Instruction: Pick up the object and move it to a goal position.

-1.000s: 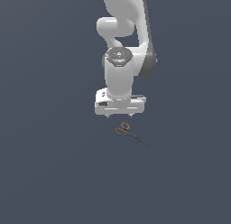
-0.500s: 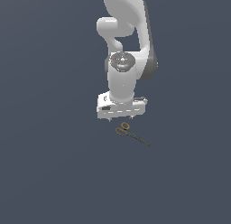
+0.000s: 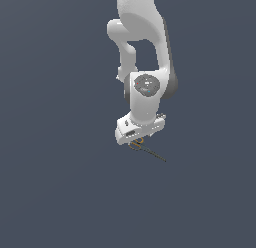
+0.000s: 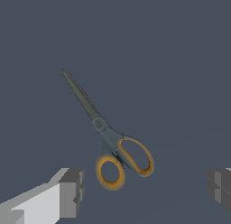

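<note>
Overhead, pincer (image 4: 143, 187) spread wide, its fingers (image 4: 71, 192) half cropped, scissors (image 4: 109, 140) partly hidden behind it outside

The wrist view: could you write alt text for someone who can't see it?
A small pair of scissors with orange loop handles and closed dark grey blades lies on a plain dark grey surface. The open claw shows two grey fingertips flanking the handles.

White arm bent downward, end effector (image 4: 144, 191) fingers spread wide
</note>
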You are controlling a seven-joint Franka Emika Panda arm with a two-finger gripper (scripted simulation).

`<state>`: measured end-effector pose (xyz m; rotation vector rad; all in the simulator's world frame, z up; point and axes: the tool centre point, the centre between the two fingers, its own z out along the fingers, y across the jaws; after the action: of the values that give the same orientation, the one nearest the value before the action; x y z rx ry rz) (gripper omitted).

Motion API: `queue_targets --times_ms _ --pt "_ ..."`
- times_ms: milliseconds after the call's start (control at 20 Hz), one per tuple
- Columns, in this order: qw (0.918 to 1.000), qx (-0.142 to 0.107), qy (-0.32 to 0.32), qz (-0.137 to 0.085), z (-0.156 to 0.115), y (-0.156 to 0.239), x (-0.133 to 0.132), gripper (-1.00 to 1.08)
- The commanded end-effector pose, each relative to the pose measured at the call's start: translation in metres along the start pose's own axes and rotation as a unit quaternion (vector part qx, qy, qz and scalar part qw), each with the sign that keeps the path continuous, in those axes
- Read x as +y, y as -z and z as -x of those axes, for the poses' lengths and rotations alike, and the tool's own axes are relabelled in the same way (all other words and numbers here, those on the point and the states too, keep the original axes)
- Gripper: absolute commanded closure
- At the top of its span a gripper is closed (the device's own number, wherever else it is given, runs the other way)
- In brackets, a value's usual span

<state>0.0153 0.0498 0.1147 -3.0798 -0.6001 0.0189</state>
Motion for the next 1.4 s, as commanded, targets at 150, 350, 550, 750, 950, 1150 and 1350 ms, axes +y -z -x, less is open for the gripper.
queue_targets --times_ms 150,350,550,750,950,1150,1350 --pt "0.9960 0.002 0.089 0.003 -0.013 -0.027 -0.015 -0.92" --pt "0.9908 0.003 0.135 0.004 -0.019 -0.042 -0.023 -0.92" --pt "0.9862 0.004 0.165 0.004 -0.023 -0.051 -0.029 -0.92" --pt "0.9835 0.005 0.181 0.004 -0.024 -0.056 -0.032 -0.92" --pt "0.9837 0.004 0.180 0.004 -0.024 -0.056 -0.032 -0.92" --pt "0.9837 0.005 0.180 0.004 -0.024 -0.065 -0.032 -0.92" --pt "0.9834 0.005 0.181 0.004 -0.024 -0.084 -0.032 -0.92"
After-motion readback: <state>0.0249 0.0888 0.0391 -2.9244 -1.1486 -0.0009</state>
